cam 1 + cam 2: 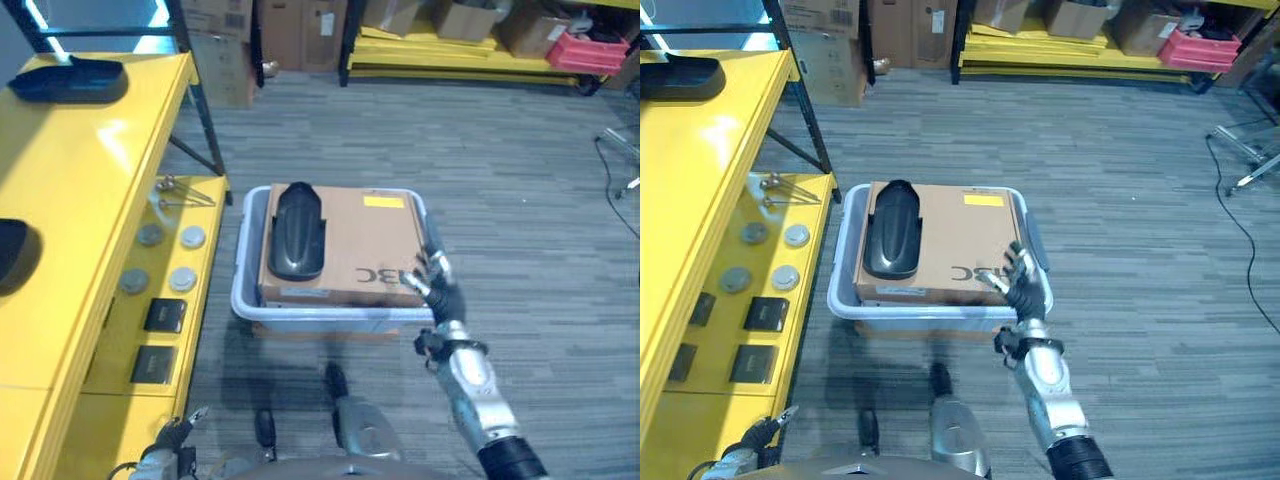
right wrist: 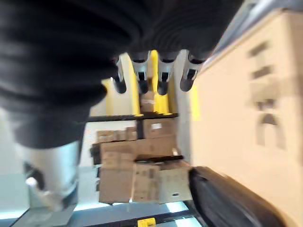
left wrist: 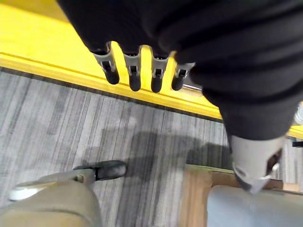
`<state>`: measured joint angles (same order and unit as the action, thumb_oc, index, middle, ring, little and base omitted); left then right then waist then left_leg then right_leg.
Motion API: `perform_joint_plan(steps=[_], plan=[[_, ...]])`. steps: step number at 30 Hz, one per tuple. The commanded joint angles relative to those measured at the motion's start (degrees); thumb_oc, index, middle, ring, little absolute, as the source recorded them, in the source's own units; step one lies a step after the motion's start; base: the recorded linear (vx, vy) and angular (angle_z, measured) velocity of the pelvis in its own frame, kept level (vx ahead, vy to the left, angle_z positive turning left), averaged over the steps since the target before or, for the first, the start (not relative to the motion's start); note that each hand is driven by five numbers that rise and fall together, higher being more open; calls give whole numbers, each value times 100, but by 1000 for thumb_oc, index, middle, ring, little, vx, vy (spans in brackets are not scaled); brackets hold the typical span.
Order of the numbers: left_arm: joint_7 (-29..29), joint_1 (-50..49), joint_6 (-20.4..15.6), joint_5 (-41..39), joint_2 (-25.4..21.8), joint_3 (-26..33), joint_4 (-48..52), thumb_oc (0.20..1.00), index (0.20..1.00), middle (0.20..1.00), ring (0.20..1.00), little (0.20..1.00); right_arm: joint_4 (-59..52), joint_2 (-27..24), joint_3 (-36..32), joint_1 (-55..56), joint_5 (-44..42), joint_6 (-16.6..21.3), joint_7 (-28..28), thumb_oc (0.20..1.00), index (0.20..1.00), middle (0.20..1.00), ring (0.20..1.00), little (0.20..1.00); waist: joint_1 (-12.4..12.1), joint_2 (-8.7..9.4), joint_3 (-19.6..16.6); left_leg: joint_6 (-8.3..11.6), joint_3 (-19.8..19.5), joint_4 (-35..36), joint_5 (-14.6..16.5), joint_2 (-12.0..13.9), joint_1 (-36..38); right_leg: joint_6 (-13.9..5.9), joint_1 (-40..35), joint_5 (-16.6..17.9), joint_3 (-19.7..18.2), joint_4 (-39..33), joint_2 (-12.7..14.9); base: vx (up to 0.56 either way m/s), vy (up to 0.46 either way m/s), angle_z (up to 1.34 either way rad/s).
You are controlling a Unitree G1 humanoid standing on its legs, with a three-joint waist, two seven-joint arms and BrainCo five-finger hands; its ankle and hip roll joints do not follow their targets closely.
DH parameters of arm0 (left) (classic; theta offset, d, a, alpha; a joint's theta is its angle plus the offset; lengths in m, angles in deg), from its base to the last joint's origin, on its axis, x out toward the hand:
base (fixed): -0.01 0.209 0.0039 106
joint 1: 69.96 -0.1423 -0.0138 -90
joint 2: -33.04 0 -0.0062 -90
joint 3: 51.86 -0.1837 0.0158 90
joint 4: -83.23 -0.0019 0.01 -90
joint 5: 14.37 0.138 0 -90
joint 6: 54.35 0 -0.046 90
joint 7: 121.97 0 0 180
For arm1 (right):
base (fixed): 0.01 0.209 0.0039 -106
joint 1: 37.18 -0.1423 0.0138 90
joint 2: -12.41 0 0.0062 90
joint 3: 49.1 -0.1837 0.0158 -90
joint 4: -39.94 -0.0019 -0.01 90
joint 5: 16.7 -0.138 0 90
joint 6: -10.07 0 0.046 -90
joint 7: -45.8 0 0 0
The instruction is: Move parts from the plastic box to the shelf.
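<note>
Black and glossy, the curved part point(image 1: 297, 230) is lying lengthwise on the cardboard box point(image 1: 350, 245) that is sitting in the pale plastic box point(image 1: 245, 300) on the grey carpet floor, toward the box's left side and next to the yellow shelf point(image 1: 90, 200). We are reaching with our right hand point(image 1: 1023, 285) over the box's near right corner, its fingers point(image 2: 161, 75) straight and relaxed, holding nothing and hovering at the cardboard's edge, well apart from the part. Our left hand point(image 3: 142, 71) is hanging low beside the shelf's yellow edge, fingers straight and empty too. To do this step well, we judge that we should be carrying the right hand across the cardboard to the part's near end, keeping the fingers spread until they are straddling its narrow width, then closing firmly, since the smooth domed shell is likely to slip. Another black part point(image 1: 65, 78) is already sitting on the shelf's top, so there is room beside it.
</note>
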<state>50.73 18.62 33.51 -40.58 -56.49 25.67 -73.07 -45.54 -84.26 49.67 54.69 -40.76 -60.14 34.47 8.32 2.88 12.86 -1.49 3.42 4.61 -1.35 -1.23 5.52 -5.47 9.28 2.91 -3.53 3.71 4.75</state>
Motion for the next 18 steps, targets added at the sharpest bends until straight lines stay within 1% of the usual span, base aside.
perform_joint_plan(steps=[1,4,6,7,8,9,11,13,14,18], plan=[[71,158,37,38,85,20,25,1000,1000,1000,1000,1000,268,-474,-88,-470,330,5,-539,1000,1000,1000,1000,1000,-182,-90,79,11,-88,-758,420,142,-459,-63,-653,162,41,-299,40,160,-151,7],[221,47,6,507,219,-165,11,1000,1000,1000,1000,1000,506,-746,-56,-873,518,-499,-695,1000,1000,1000,1000,1000,-352,-51,53,37,-152,-740,459,149,-459,-29,-768,169,106,-465,37,165,-136,-3],[194,28,-33,626,274,-349,11,1000,1000,1000,1000,1000,810,-843,65,-1292,489,-883,-842,1000,1000,1000,1000,1000,-470,-34,93,55,-191,-738,459,163,-520,-3,-772,159,163,-510,49,53,-88,3],[182,62,-96,635,284,-457,7,1000,1000,1000,1000,1000,1067,-891,161,-1625,447,-1113,-867,1000,1000,1000,1000,1000,-536,-31,137,72,-220,-733,447,176,-575,12,-754,155,192,-526,52,5,-75,12],[186,83,-152,634,283,-519,9,1000,1000,1000,1000,1000,1235,-905,227,-1821,462,-1202,-928,1000,1000,1000,1000,1000,-585,-36,168,84,-232,-721,436,184,-601,15,-746,157,220,-546,58,1,-76,18],[209,133,-284,619,278,-604,23,1000,1000,1000,1000,1000,1555,-943,310,-2131,531,-1332,-921,1000,1000,1000,1000,1000,-657,-46,238,112,-268,-720,422,194,-655,16,-739,167,271,-581,73,-9,-47,18],[214,200,-365,574,237,-711,100,1000,1000,1000,1000,1000,1880,-1001,438,-2523,609,-1456,-992,1000,1000,1000,1000,1000,-741,-62,317,133,-310,-718,406,191,-732,16,-706,180,317,-611,100,-32,-28,22],[211,265,-353,512,201,-782,144,1000,1000,1000,1000,1000,2080,-1047,497,-2806,663,-1563,-1055,1000,1000,1000,1000,1000,-801,-78,391,145,-356,-745,399,176,-814,15,-660,199,358,-618,130,-65,-22,18],[225,351,-338,472,133,-867,192,1000,1000,1000,1000,1000,2355,-1126,618,-3202,709,-1681,-1230,1000,1000,1000,1000,1000,-895,-118,514,169,-417,-746,365,171,-933,1,-570,213,443,-607,172,-92,-22,14],[278,522,-351,436,83,-988,165,1000,1000,1000,1000,1000,2790,-1289,808,-3827,867,-1745,-1422,1000,1000,1000,1000,1000,-1014,-185,746,213,-484,-729,288,182,-1152,-11,-379,239,580,-596,237,-112,19,25]])
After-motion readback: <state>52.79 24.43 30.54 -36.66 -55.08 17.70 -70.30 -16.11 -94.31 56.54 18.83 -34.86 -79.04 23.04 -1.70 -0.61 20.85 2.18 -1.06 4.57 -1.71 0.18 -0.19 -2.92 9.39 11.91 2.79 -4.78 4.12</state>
